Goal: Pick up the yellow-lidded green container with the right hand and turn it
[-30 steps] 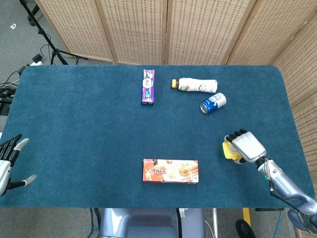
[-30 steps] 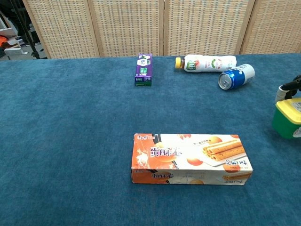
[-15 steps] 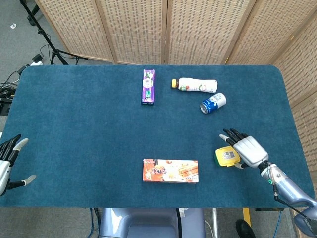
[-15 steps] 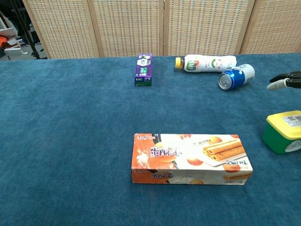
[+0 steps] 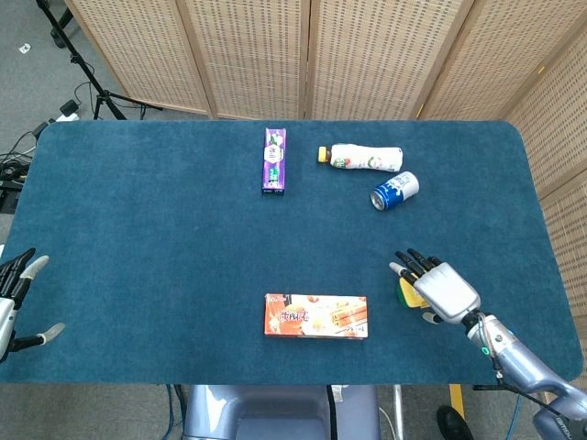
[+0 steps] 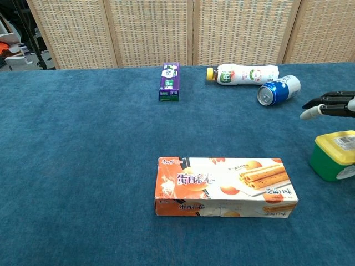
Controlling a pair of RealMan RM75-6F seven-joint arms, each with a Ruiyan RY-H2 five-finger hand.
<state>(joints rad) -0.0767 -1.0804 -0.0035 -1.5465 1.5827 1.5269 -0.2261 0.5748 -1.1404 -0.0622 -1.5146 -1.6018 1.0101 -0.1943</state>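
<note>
The yellow-lidded green container (image 6: 334,155) is seen upright on the blue bench (image 5: 165,238), to the right of the orange biscuit box (image 5: 315,315) and apart from it. The right hand (image 5: 433,287) is held above the container with its fingers (image 6: 319,106) spread apart and nothing gripped; in the head view most of the container is covered by it. The left hand (image 5: 15,300) is at the bench's left edge, far left of the orange box, fingers apart and empty. Beyond the orange box a purple carton (image 5: 275,159), a white bottle (image 5: 363,158) and a blue can (image 5: 394,191) are lying.
</note>
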